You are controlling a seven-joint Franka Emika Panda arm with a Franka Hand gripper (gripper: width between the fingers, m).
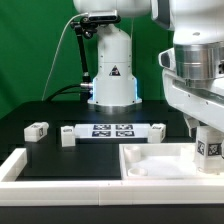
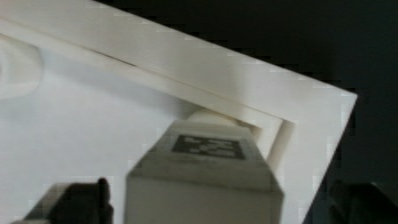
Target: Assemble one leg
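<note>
A leg (image 2: 210, 160), a white post with a black-and-white tag, stands upright in a corner of the large white square piece (image 2: 107, 120), against its raised rim. My gripper (image 2: 214, 200) straddles the leg's near end. One dark finger (image 2: 84, 203) shows on each side, and a narrow gap shows between each finger and the leg. In the exterior view the gripper (image 1: 205, 130) hangs over the same leg (image 1: 208, 147) at the right end of the square piece (image 1: 150, 165).
Three more loose legs lie on the black table: one (image 1: 37, 130) at the exterior view's left, one (image 1: 68, 135) beside it, one (image 1: 157, 129) right of the marker board (image 1: 112, 130). The robot base (image 1: 112, 75) stands behind. A white rim (image 1: 15, 165) runs along the front left.
</note>
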